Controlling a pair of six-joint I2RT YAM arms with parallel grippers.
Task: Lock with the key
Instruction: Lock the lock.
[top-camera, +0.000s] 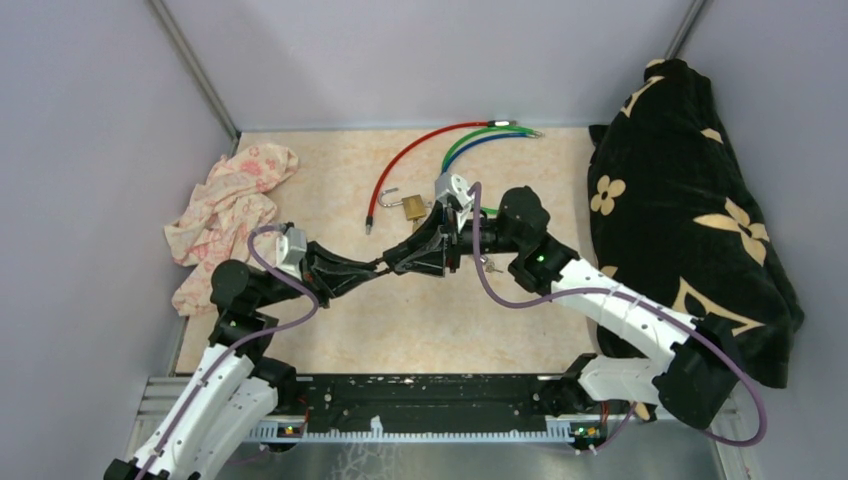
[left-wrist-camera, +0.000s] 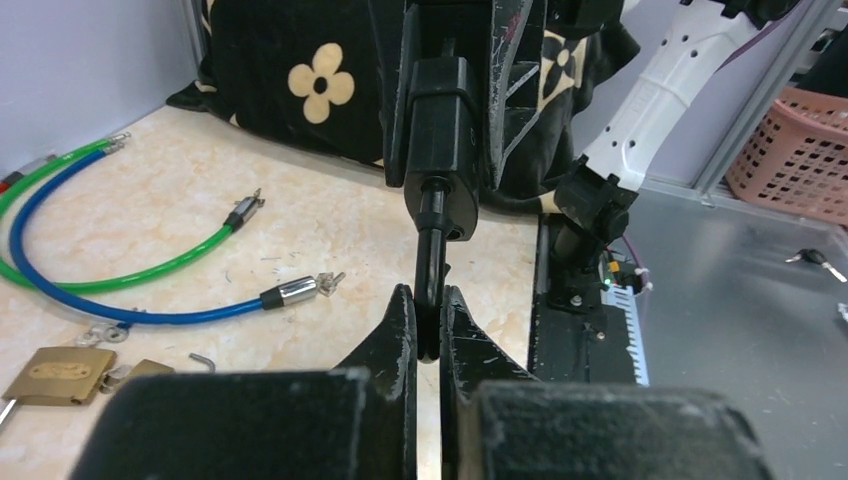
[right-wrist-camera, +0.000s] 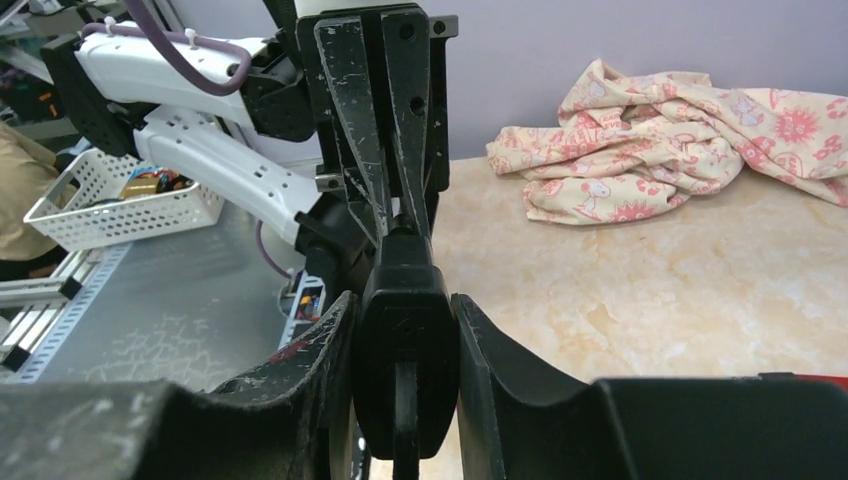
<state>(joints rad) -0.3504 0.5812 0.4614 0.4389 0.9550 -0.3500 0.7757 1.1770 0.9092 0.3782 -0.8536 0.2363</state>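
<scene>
Above the middle of the table, the two grippers meet tip to tip. My right gripper (top-camera: 405, 260) (right-wrist-camera: 403, 297) is opening around a black lock (right-wrist-camera: 405, 345) (left-wrist-camera: 435, 130), one finger on each flat side. From the lock's end sticks a black key (left-wrist-camera: 430, 250). My left gripper (top-camera: 368, 270) (left-wrist-camera: 428, 302) is shut on the key's head, its fingertips (left-wrist-camera: 403, 320) pinching it from both sides. In the top view, the fingers hide the lock and key.
A brass padlock (top-camera: 410, 207) (left-wrist-camera: 58, 372) lies behind the grippers beside red (top-camera: 400, 160), green (top-camera: 462, 140) and blue (left-wrist-camera: 60, 290) cables. A pink cloth (top-camera: 230, 210) lies at the left. A black flowered bag (top-camera: 690, 220) fills the right side. Small keys (top-camera: 488, 266) lie under the right arm.
</scene>
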